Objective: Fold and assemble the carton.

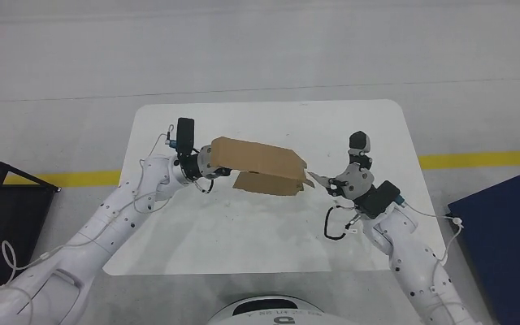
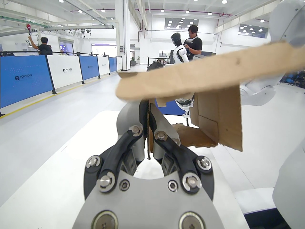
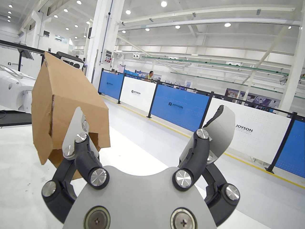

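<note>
Over the white rounded-corner table, the brown corrugated cardboard carton is held half-opened, a limp, creased sleeve. The left gripper pinches one end wall and should hold firm while the right gripper, fingers spread beside the loose opposite flap, presses squarely along the crease.
</note>
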